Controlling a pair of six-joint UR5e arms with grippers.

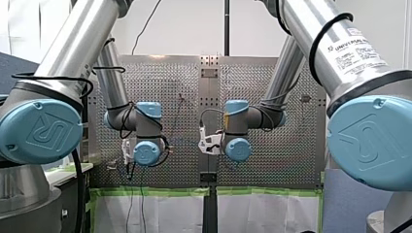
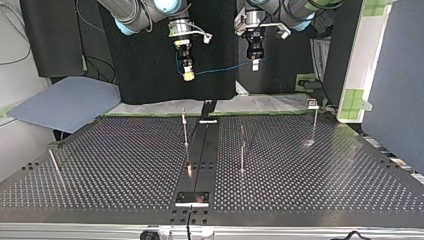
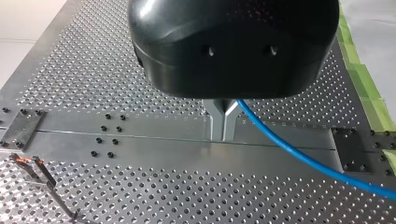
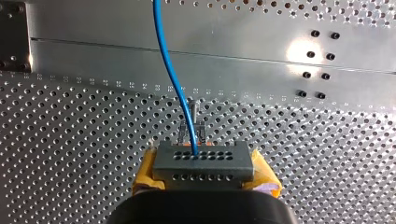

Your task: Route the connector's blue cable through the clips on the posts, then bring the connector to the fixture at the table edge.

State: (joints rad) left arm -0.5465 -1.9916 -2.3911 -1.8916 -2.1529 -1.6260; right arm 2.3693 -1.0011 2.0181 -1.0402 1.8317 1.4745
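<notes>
Gripping the connector [image 4: 204, 158] tight with the right gripper [image 2: 188, 75] and pinching the cable [image 3: 299, 154] with the left gripper [image 3: 223, 133], high up over the table [image 3: 116, 84].

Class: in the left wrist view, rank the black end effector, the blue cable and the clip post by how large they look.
1. End effector: largest by far, being nearest the camera.
2. Blue cable: long but thin.
3. Clip post: smallest.
</notes>
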